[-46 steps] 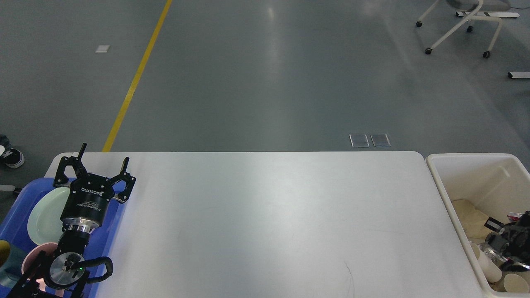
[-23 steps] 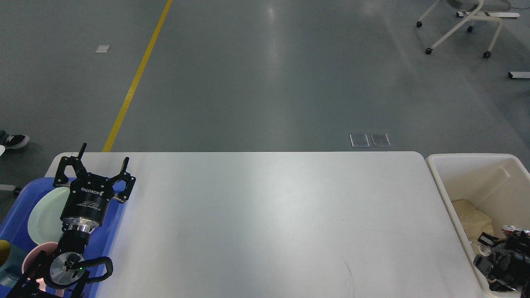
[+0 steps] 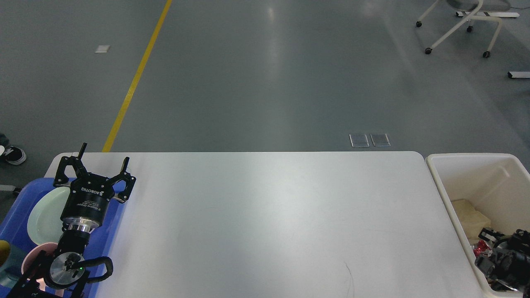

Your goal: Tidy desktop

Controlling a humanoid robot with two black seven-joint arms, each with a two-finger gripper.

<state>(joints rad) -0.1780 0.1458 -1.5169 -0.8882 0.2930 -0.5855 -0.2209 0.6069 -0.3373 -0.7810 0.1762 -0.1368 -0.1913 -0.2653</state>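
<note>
A downward view over a wide white tabletop that fills the lower half of the scene, from about 8 o'clock across to 4 o'clock, with nothing lying on its visible surface. At 8 o'clock, a blue tray overlaps the tabletop's left end and holds a pale green plate and a pink cup. Above the tray hovers the left claw, its two black fingers spread wide and holding nothing; it has not moved over the last second. White lettering on its black body reads "ROBOTIQ", seen upside down; smaller print beneath it is too fine to read. At 4 o'clock, just beside the tabletop's right end, stands a cream-white bin containing crumpled pale paper. The right claw is low inside the bin, having shifted down and back within it during the past second, and something red and crinkled shows next to it, as it did before; its fingers are too dark and tangled to tell whether they are spread or closed. Judging by the bare tabletop, the tidying looks essentially finished, with the right arm probably ending a last drop of rubbish.
</note>
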